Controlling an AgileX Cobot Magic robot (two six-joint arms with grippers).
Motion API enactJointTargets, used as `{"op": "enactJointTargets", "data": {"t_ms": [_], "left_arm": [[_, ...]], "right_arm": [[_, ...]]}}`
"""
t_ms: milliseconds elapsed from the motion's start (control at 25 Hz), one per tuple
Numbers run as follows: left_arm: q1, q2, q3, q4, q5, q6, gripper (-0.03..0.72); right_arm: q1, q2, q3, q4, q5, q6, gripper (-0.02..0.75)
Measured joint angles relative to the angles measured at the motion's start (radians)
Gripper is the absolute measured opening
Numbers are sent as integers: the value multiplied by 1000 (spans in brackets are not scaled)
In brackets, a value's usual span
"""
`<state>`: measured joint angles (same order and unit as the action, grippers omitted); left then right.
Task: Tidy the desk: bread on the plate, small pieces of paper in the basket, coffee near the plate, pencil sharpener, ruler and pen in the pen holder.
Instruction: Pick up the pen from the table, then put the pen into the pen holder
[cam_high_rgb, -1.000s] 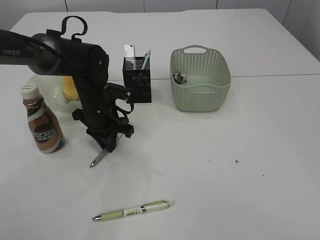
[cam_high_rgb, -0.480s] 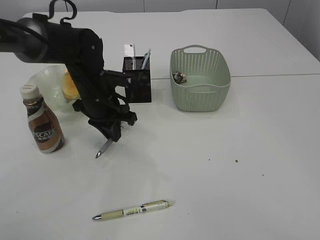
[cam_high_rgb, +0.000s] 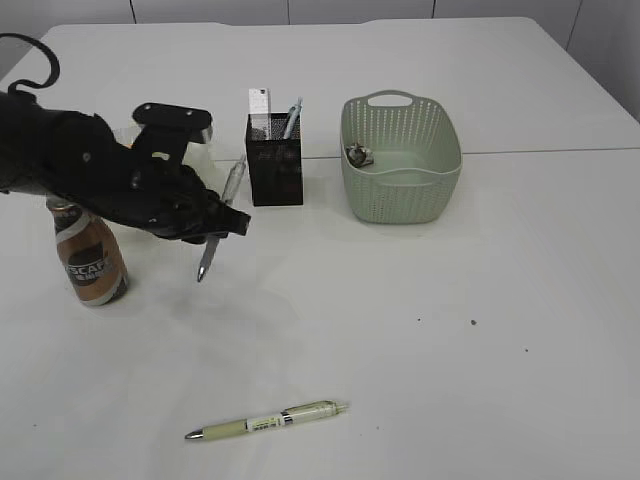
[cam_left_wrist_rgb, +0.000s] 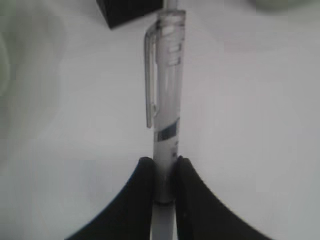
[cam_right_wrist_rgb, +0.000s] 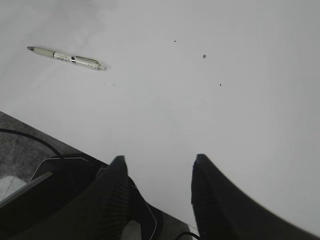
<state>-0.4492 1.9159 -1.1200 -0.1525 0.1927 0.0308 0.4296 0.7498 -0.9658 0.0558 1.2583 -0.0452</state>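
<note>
While the desk (cam_high_rgb: 520, 250) spreads white, the basket (cam_high_rgb: 400, 160) sits right of the pen holder (cam_high_rgb: 275, 160), with the coffee (cam_high_rgb: 90, 265) at far left. Left gripper (cam_high_rgb: 215, 225) pinches a clear pen (cam_high_rgb: 220, 215), tilted off the surface, left of the holder. Right gripper (cam_right_wrist_rgb: 160, 187) hangs with jaws spread, nothing between. Green pen (cam_high_rgb: 265, 421) lies near the front edge.

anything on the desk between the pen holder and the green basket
No, that stretch is bare. In the exterior view only white desk shows between the pen holder and the basket; they stand side by side, apart.
</note>
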Motion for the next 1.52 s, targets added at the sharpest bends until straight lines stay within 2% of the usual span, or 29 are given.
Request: {"op": "enactJointTargets", "data": {"t_ms": [240, 360, 520, 880, 1080, 1240, 1520], "left_arm": [[0, -17, 41, 16, -342, 0, 64], [0, -17, 43, 31, -606, 0, 64], [0, 1, -14, 33, -796, 0, 65], [0, 207, -257, 35, -823, 0, 65], [8, 332, -395, 35, -770, 0, 65], [10, 375, -438, 35, -733, 0, 66], [23, 420, -442, 42, -731, 0, 68]], "right_arm": [[0, 0, 0, 2, 0, 0, 313], [0, 0, 0, 2, 0, 0, 313], [0, 0, 0, 2, 0, 0, 312], [0, 0, 0, 2, 0, 0, 313], [0, 0, 0, 2, 0, 0, 313], [0, 0, 0, 2, 0, 0, 313], [0, 0, 0, 4, 0, 2, 313]]}}
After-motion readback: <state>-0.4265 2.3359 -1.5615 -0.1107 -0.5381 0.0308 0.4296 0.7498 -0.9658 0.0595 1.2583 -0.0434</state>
